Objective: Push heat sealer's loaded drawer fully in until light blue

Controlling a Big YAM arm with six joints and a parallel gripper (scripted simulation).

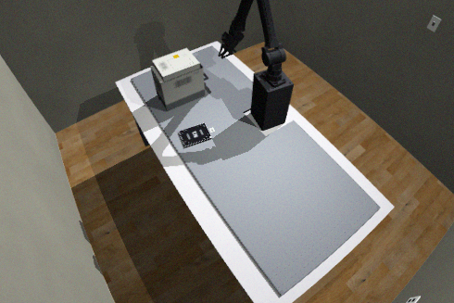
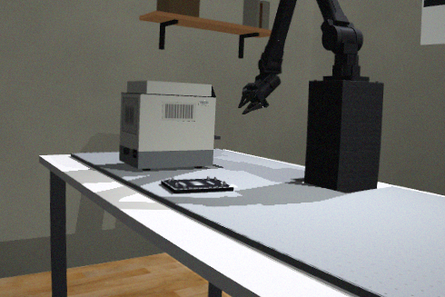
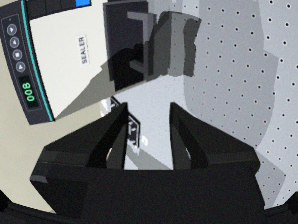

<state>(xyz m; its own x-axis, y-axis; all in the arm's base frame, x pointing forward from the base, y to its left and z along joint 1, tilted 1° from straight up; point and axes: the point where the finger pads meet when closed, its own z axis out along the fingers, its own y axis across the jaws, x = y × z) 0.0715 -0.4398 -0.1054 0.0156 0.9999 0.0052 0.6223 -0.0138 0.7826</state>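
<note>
The heat sealer [image 1: 178, 77] is a pale box standing upright near the far end of the grey mat; it also shows in the side view [image 2: 167, 123]. The dark drawer front [image 3: 127, 39] with a grey handle sits at the sealer's side and juts out only slightly. The sheet and frame are hidden inside. My gripper [image 1: 223, 53] [image 2: 249, 107] hangs in the air above and beyond the drawer side, apart from the sealer. Its fingers stand partly apart with nothing between them.
A flat black plate [image 1: 195, 135] lies on the mat in front of the sealer, with a small white piece [image 1: 211, 130] beside it. The arm's black base column [image 1: 271, 98] stands to the right of the sealer. A wall shelf [image 2: 204, 22] holds boxes behind.
</note>
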